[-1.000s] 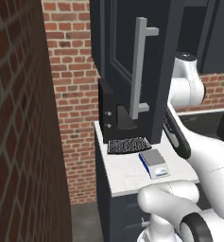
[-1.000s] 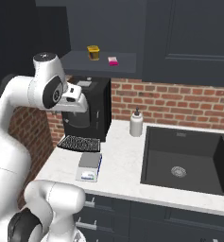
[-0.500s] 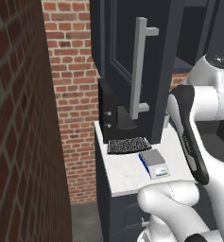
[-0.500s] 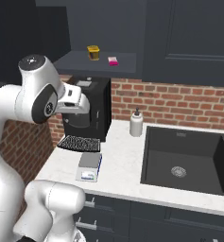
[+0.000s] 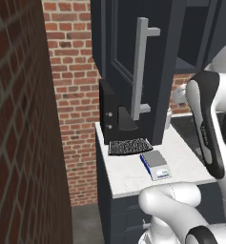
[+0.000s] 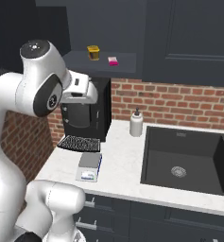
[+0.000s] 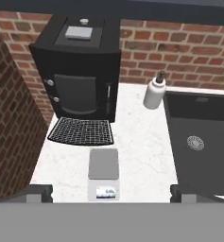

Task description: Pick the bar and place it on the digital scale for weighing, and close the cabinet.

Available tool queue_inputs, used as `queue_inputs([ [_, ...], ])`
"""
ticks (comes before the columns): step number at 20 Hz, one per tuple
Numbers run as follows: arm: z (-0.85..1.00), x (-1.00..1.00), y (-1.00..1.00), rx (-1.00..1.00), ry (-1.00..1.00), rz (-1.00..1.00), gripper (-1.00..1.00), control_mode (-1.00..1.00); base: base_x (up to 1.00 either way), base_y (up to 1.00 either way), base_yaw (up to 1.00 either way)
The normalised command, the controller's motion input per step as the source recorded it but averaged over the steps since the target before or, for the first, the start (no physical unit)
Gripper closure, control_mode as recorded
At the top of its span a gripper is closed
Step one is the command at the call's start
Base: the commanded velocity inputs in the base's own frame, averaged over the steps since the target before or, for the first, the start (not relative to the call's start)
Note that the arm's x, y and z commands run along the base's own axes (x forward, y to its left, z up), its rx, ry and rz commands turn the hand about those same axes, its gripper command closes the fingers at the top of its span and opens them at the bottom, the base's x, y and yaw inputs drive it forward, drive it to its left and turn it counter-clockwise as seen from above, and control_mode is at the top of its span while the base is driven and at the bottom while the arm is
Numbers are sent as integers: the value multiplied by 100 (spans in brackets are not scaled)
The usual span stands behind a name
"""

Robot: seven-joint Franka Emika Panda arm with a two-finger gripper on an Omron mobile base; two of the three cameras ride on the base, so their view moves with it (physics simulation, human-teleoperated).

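The bar lies pink on the open cabinet's shelf, to the right of a yellow jar. The digital scale sits bare on the white counter in front of the black ribbed mat; it also appears as the scale and scale in the base views. My gripper is open, its tips wide apart, hovering high above the scale and looking down at it. The hand floats in front of the black appliance, below the shelf. The navy cabinet door stands swung open, grey handle facing outward.
A black boxy appliance stands against the brick wall behind the mat. A white soap bottle is beside the dark sink. A brick side wall bounds the counter's left end. The open door overhangs the counter's left part.
The arm's upper links have swung, and the elbow now looms larger at the right of the left base view. The hand stays before the black appliance. Bar, scale and door have not moved.
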Motion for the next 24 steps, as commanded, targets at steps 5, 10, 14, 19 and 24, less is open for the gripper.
queue_inputs([
  [5, 33, 5, -3, 0, -20, 0, -100, -100, 0, 0, 0],
  [10, 2, 0, 0, -3, -47, 0, -100, -100, 0, 0, 0],
  [14, 6, 4, 0, -1, -39, 0, -100, -100, 0, 0, 0],
  [19, 39, 11, 0, 0, -8, -1, -100, -100, 0, 0, 0],
  [24, 68, 4, 0, 0, 2, -2, -100, -100, 0, 0, 0],
])
